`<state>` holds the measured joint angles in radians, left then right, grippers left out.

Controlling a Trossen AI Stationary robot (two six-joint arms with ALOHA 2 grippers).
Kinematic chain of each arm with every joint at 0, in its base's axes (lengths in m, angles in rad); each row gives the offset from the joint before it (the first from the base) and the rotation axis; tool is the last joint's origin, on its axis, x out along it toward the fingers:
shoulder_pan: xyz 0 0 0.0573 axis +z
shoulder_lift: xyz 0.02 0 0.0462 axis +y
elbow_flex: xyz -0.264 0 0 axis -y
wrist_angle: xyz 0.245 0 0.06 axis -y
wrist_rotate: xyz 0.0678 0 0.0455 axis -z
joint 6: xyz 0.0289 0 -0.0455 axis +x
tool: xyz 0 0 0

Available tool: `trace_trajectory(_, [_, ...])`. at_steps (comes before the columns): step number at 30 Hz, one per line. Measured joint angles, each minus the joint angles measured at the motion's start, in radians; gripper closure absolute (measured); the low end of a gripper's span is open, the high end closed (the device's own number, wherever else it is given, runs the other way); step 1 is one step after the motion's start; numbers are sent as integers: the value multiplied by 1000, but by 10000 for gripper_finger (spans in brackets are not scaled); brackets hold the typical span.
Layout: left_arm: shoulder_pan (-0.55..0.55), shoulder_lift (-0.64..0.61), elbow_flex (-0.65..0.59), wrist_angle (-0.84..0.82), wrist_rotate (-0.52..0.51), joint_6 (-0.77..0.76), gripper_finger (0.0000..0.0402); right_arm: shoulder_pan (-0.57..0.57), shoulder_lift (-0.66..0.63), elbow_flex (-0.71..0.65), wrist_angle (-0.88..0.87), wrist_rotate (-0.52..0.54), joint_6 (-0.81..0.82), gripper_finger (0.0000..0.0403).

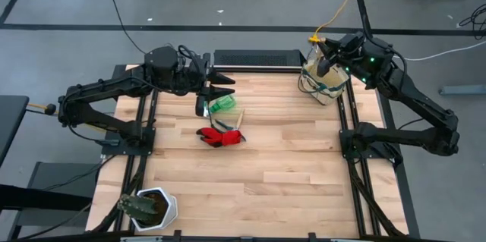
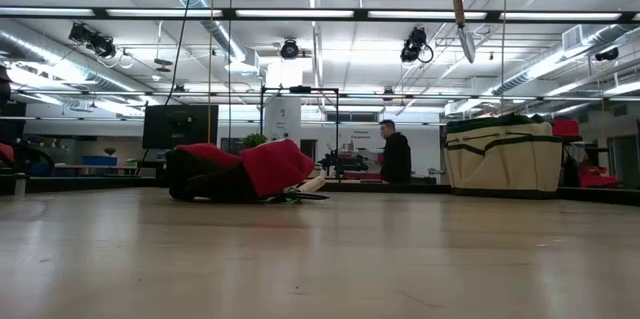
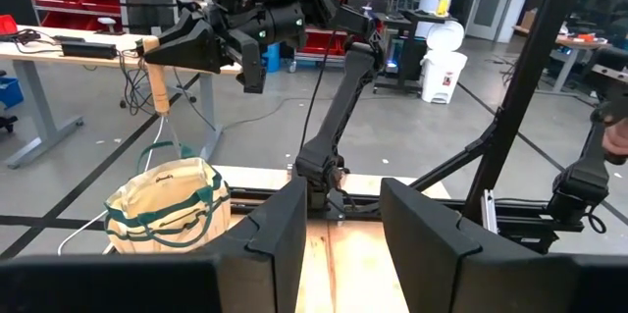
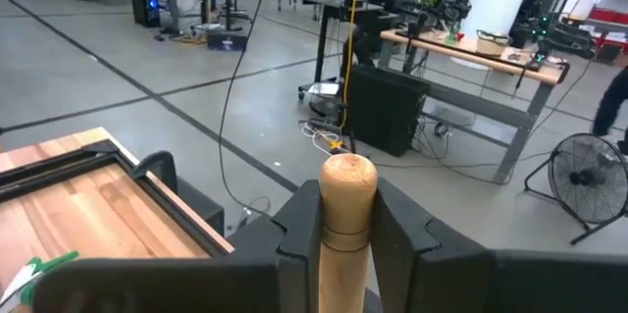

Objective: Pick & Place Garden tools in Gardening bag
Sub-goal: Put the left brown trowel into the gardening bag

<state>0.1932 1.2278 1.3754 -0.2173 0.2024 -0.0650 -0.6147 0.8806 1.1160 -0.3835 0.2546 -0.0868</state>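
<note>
Wooden handle (image 4: 346, 205) of a hand tool fills the right wrist view, pinched between the right gripper's (image 4: 346, 239) fingers. The low and left wrist views show its metal blade (image 2: 466, 41) hanging high over the canvas bag (image 2: 503, 157). Overhead, the bag (image 1: 323, 81) sits at the table's (image 1: 266, 174) far right corner. Left gripper (image 1: 224, 85), jaws spread and empty, hovers near the far edge above the green watering vessel (image 1: 222, 103); a red glove (image 1: 219, 136) lies just beside it. White pot (image 1: 154, 208) stands at the near left corner.
</note>
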Motion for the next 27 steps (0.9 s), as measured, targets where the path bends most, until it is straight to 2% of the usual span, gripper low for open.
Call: trace_trajectory(27, [0, 0, 0, 0, 0, 0, 264, 1, 0, 0, 1, -11, 0, 341])
